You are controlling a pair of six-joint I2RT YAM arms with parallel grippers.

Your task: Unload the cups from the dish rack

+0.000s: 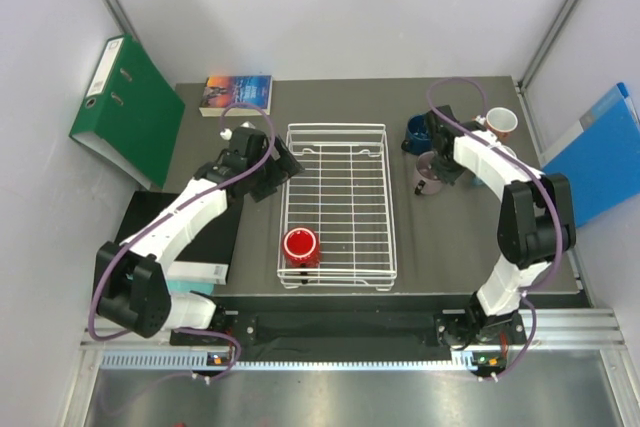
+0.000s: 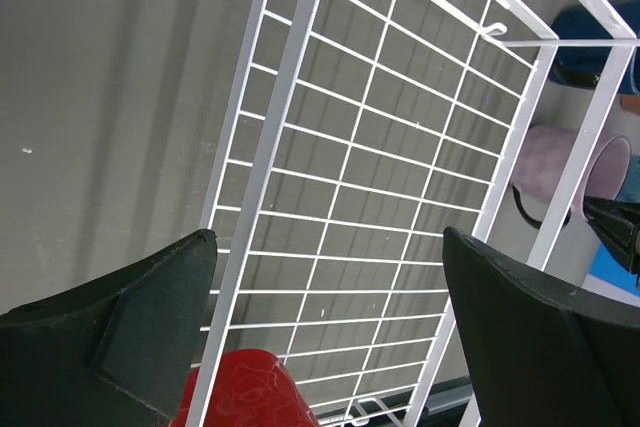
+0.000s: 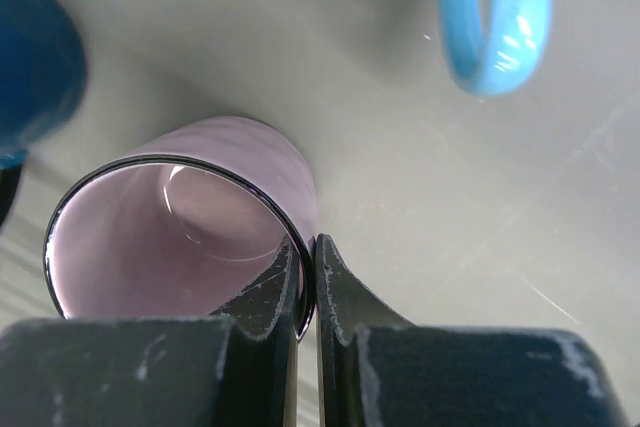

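The white wire dish rack lies mid-table, with a red cup in its near left corner. My left gripper hovers open over the rack's far left rim; in its wrist view the gripper holds nothing, above the rack and the red cup. Right of the rack, my right gripper is shut on the rim of the pale mauve cup, one finger inside, one outside. The dark blue cup and the salmon-pink cup stand on the table nearby. A teal cup's handle shows beyond the mauve cup.
A green binder leans at the far left and a book lies behind the rack. A blue folder leans on the right wall. A black box sits under the left arm.
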